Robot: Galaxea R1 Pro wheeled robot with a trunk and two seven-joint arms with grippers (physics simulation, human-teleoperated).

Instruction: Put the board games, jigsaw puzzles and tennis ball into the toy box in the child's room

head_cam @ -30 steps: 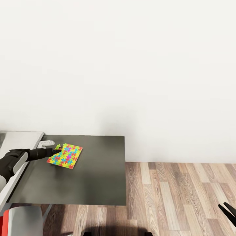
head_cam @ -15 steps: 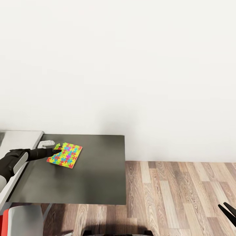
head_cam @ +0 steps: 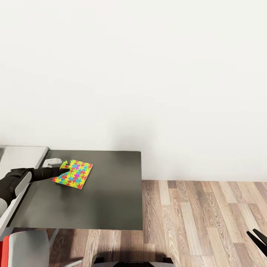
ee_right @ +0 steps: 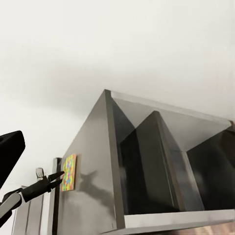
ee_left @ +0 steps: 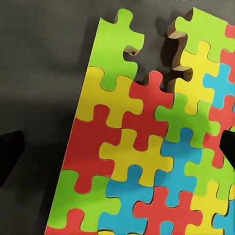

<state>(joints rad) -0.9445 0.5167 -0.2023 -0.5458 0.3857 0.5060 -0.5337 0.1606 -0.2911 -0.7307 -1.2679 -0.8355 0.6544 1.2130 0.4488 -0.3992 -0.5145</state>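
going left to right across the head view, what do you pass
pale grey desk top → left tool → jigsaw puzzle → bare dark table top → wood floor → right tool

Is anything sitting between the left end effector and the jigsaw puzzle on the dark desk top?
Nothing visible. The left end effector is already at the near edge of the jigsaw puzzle, which lies flat on the dark desk top. In the left wrist view its open fingertips flank the puzzle, with nothing between.
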